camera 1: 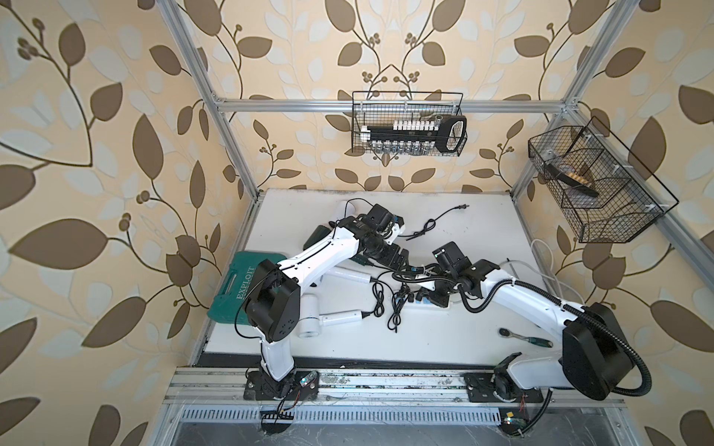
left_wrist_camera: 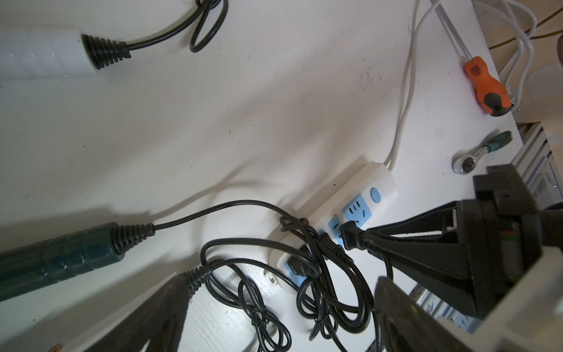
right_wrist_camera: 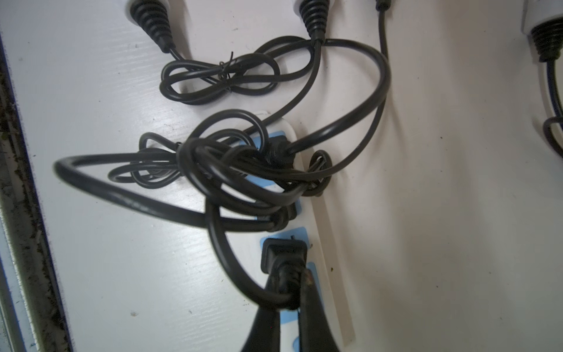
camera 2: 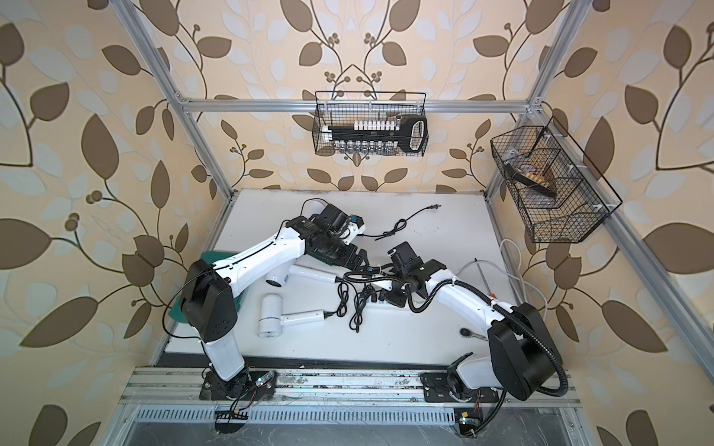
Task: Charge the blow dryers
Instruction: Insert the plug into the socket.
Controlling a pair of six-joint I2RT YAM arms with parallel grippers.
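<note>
Now the right gripper [right_wrist_camera: 291,283] pinches a black plug [right_wrist_camera: 285,254] at the power strip [left_wrist_camera: 382,183]; maybe it is partly in. The left gripper [left_wrist_camera: 283,283] gapes wide, holding nothing, beside the dark green blow dryer [left_wrist_camera: 61,259]. Three white blow dryers [camera 1: 309,324] lie on the table's [camera 1: 425,340] left half. Open room runs along the front edge.

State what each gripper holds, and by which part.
The right gripper is shut on a black plug, pinching its rear end where the cord leaves, at the power strip. The left gripper is open and holds nothing.
</note>
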